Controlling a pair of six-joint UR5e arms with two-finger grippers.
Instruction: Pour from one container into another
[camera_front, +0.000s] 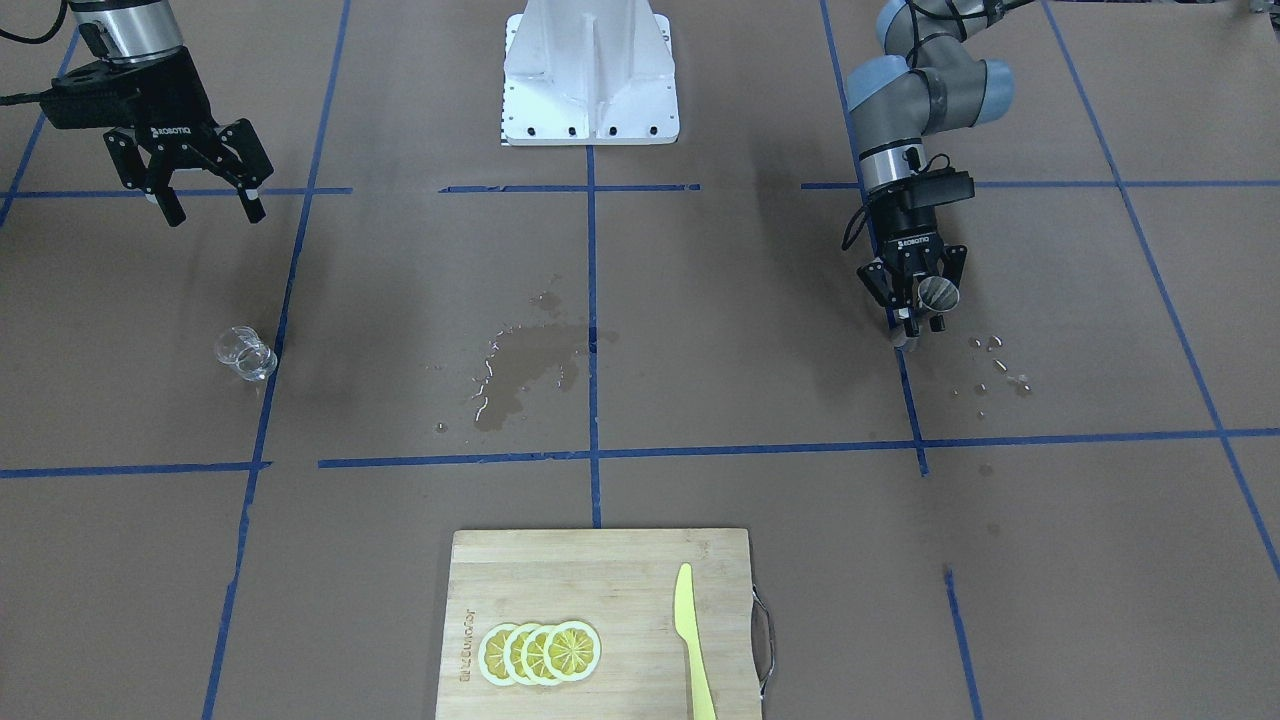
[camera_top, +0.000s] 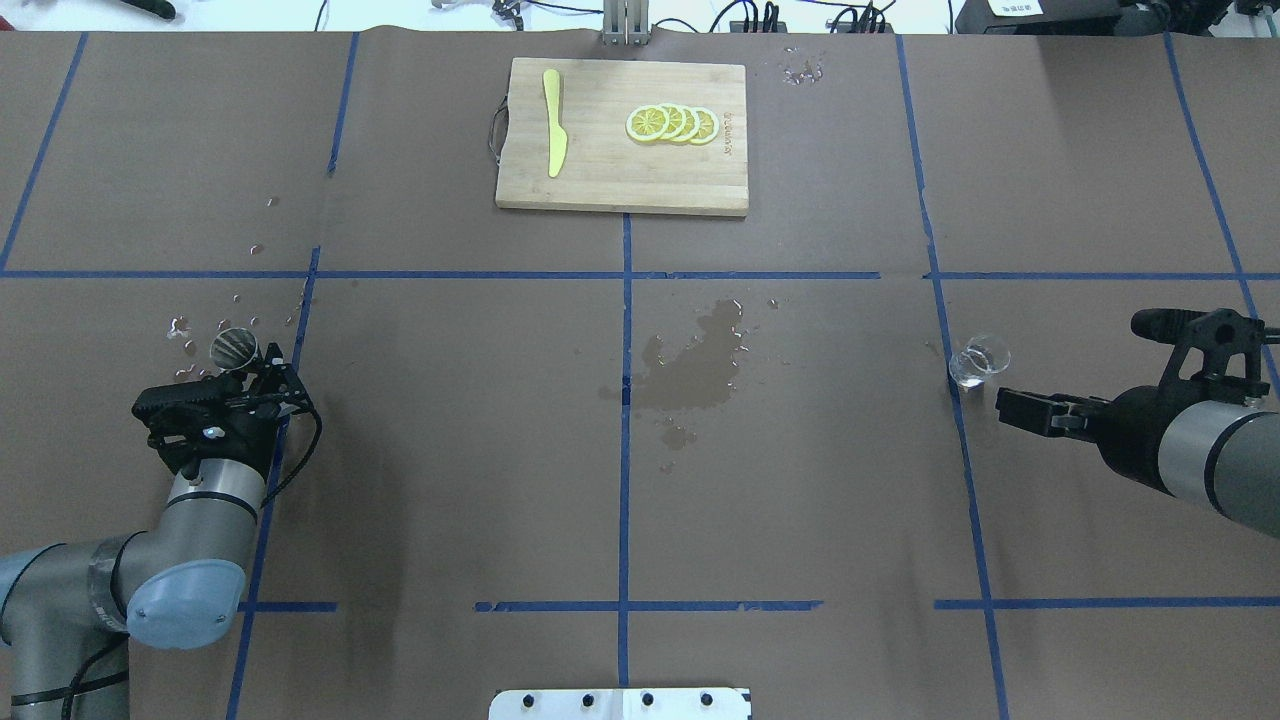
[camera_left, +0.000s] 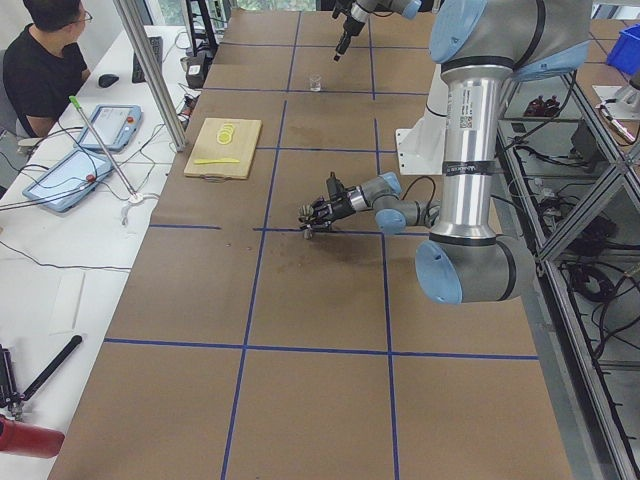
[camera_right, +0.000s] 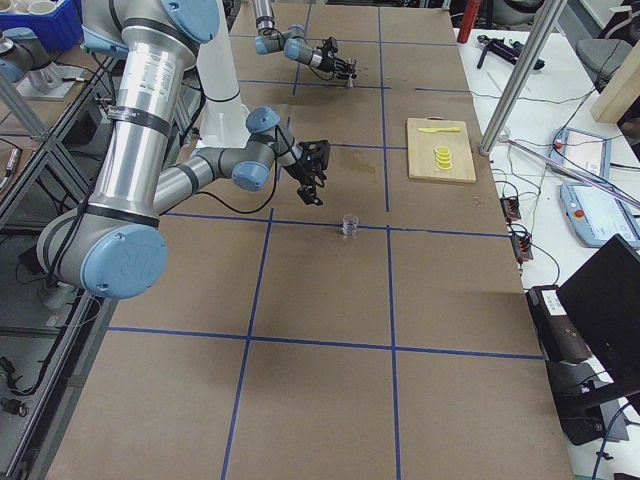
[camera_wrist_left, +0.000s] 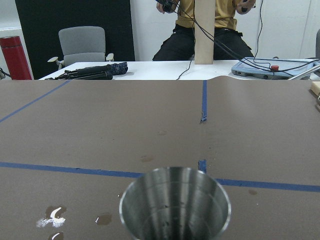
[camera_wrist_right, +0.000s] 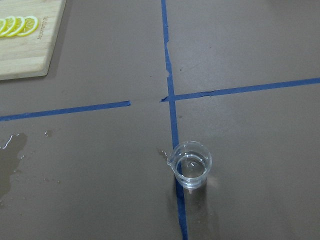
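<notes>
Progress: left gripper (camera_front: 922, 315) is still closing on the round steel cup (camera_front: 938, 293), low over the table and empty-looking inside. The small clear glass beaker (camera_front: 245, 353) stands upright with a little clear liquid near the spread, empty right gripper (camera_front: 215, 212), so I judge the pour mostly done. Room is wide: the 2 containers sit well apart, with only a wet puddle (camera_front: 530, 365) between and the wooden cutting board (camera_front: 560, 570) at the far edge.

You see a cup (camera_wrist_left: 175, 207) of brushed metal: the inside is dull grey with fine scratches, the rim brighter. The beaker (camera_wrist_right: 190, 165) is clear and glossy, like glass. Everything stands on matt brown paper (camera_top: 450, 450), crossed by smooth blue tape (camera_top: 624, 450). The wet patch (camera_top: 700, 370) on it looks darker, with shiny edges. The cutting board (camera_top: 600, 170) is pale, smooth wood, and the knife (camera_top: 553, 125) on it is yellow plastic.
</notes>
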